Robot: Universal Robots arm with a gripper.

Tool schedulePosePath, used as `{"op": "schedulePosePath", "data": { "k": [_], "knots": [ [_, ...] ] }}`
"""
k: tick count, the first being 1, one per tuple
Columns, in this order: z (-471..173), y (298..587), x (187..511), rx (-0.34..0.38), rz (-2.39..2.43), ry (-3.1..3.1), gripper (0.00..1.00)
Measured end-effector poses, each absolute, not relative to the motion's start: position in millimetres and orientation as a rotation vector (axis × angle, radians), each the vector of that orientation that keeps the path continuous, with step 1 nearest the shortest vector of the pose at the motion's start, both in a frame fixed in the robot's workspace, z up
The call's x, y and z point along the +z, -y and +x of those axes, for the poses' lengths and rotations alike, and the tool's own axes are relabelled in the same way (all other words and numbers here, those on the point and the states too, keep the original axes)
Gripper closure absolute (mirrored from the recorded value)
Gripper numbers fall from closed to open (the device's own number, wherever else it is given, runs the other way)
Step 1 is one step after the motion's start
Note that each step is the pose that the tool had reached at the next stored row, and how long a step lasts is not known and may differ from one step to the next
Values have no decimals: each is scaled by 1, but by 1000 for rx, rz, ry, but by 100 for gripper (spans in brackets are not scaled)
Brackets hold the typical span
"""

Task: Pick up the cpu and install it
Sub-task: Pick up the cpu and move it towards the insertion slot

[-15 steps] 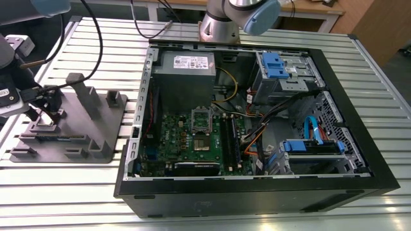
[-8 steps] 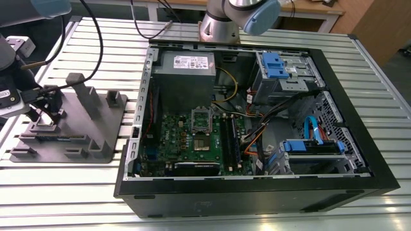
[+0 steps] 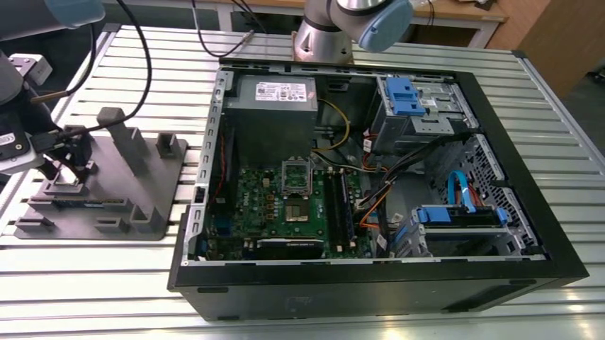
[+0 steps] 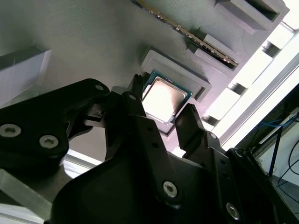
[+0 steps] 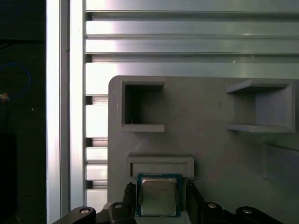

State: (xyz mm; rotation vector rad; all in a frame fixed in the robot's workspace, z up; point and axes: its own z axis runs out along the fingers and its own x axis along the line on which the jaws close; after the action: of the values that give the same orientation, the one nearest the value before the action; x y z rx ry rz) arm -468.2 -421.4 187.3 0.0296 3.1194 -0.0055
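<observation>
The cpu is a small, thin square chip with a shiny silver-grey metal lid and a narrow green rim of board around it. It lies flat, lid up, in a shallow square recess of the grey holder, its sides in line with the recess walls. In the second wrist view the lid glares pale. The chip sits between the spread fingers of the gripper, one close beside each of two opposite sides. Whether they touch it cannot be told.
</observation>
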Motion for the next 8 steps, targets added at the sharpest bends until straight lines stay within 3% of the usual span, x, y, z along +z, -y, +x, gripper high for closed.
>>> {"op": "schedulePosePath", "data": {
  "k": [8],
  "knots": [
    [-468, 422, 187, -6, 60, -3119, 45]
  ]
}}
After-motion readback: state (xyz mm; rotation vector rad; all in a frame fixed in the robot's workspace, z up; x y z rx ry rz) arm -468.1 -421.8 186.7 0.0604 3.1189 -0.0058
